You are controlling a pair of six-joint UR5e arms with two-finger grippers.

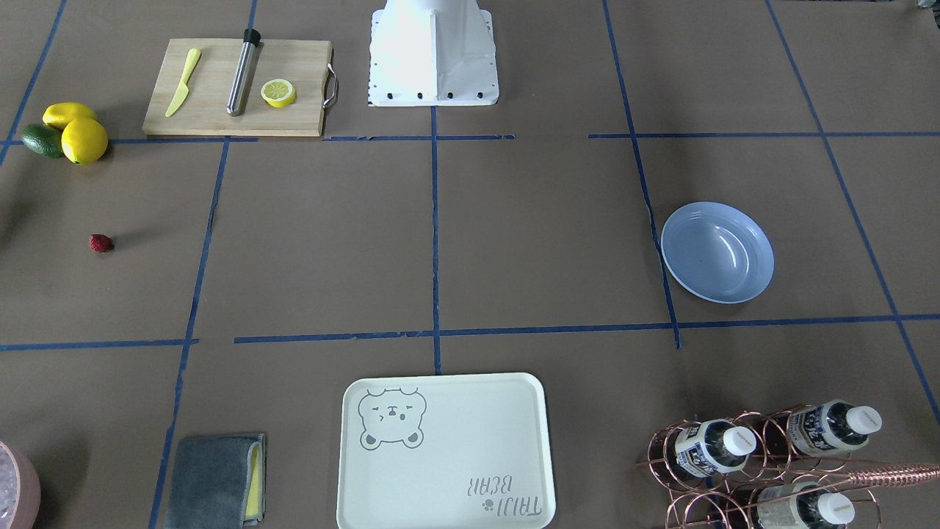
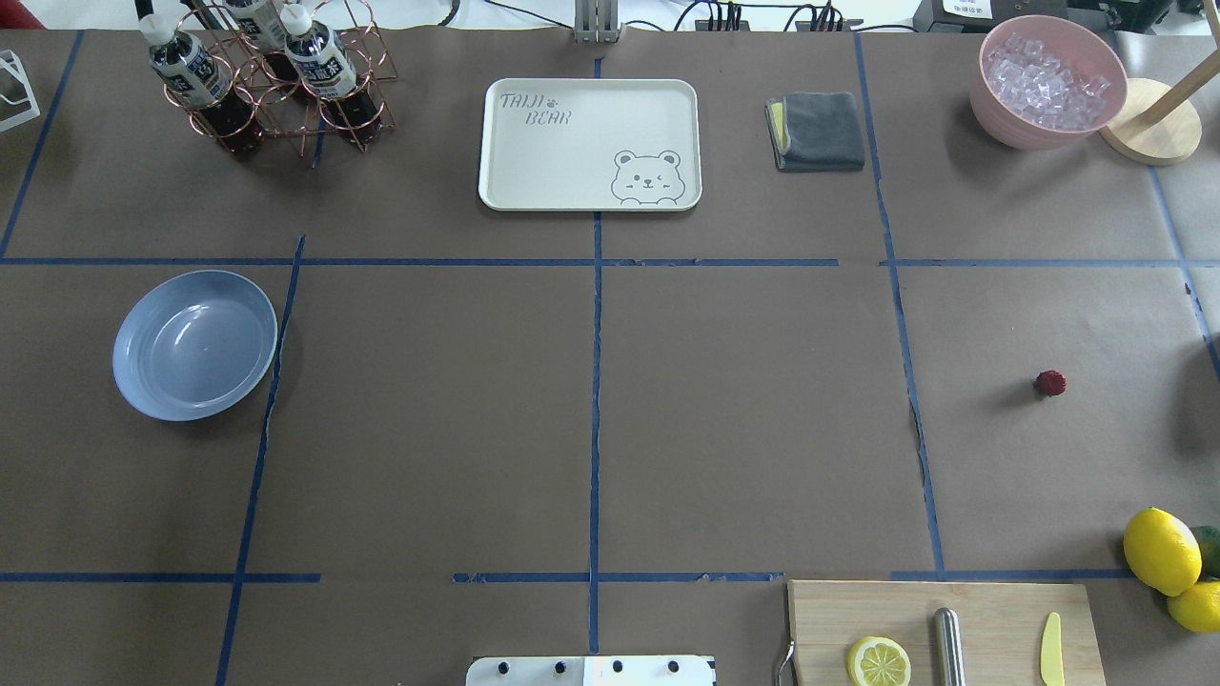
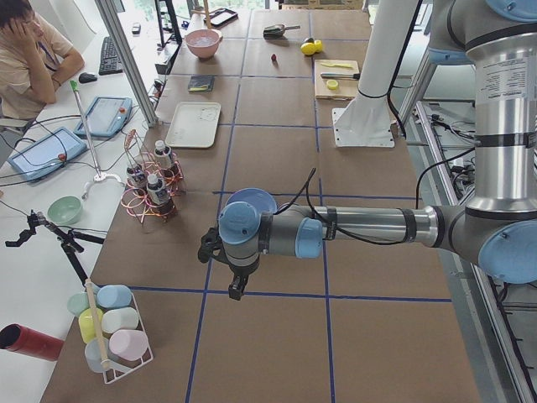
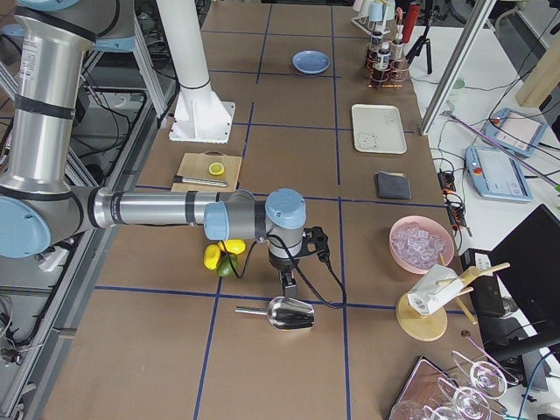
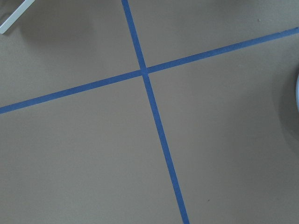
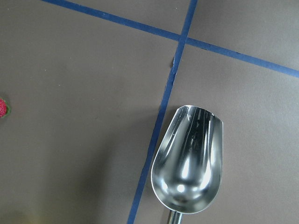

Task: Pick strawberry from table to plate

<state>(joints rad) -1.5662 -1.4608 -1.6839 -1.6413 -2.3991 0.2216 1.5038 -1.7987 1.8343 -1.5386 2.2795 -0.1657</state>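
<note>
The strawberry (image 1: 100, 243) (image 2: 1050, 383) (image 3: 273, 58) is a tiny dark-red berry lying alone on the brown-paper table (image 2: 743, 429), and it shows at the left edge of the right wrist view (image 6: 2, 108). The pale blue plate (image 1: 717, 253) (image 2: 194, 345) (image 4: 311, 61) sits empty on the table's opposite side. My left gripper (image 3: 237, 290) hangs high over the table just beside the plate (image 3: 252, 197). My right gripper (image 4: 286, 284) points down over a metal scoop. I cannot tell whether either gripper is open or shut.
A steel scoop (image 6: 189, 158) (image 4: 289, 313) lies under the right wrist. Two lemons and an avocado (image 2: 1168, 562) sit near a cutting board (image 2: 991, 629). A bear tray (image 2: 589, 143), grey cloth (image 2: 818, 131), ice bowl (image 2: 1047, 81) and bottle rack (image 2: 276, 86) line the far side. A person (image 3: 29, 59) sits beyond the table.
</note>
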